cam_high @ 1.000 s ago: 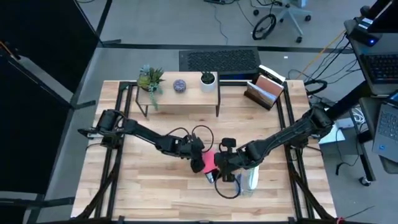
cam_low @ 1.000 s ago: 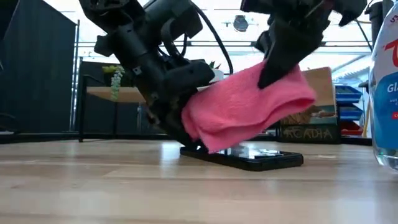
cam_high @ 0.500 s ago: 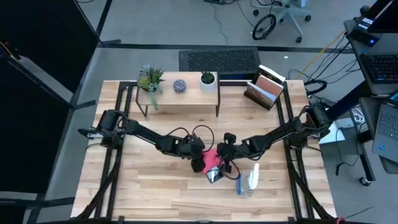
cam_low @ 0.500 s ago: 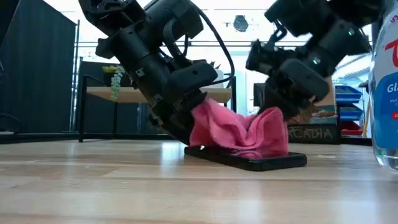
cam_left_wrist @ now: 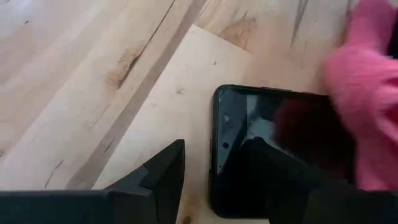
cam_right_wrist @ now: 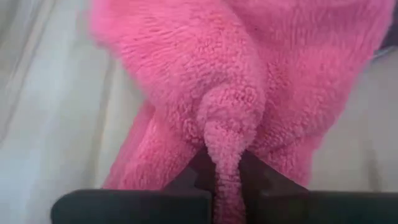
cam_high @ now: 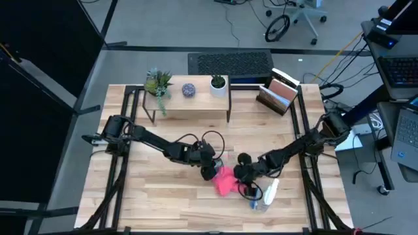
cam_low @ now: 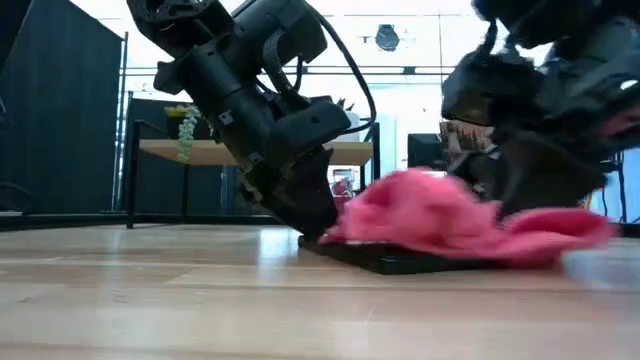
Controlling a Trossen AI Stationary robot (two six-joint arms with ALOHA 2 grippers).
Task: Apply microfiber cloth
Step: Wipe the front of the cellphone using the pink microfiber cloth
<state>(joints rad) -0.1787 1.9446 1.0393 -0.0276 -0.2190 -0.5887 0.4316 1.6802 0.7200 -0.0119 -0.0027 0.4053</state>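
The right gripper (cam_high: 243,174) is clamped on the pink cloth (cam_high: 225,182), which is draped over the phone (cam_left_wrist: 273,149). The left gripper (cam_high: 208,171), fingers apart, steadies the phone's ten o'clock end. Best to drag flat and gently.

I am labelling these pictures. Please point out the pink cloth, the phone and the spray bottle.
pink cloth (cam_high: 226,182), high view, middle of the fabric.
phone (cam_left_wrist: 249,137), left wrist view, bare dark screen.
spray bottle (cam_high: 267,194), high view, its body.

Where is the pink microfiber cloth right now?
In the high view the microfiber cloth lies near the table's middle, draped over the black phone, between the left gripper and the right gripper, which pinches a fold of it.
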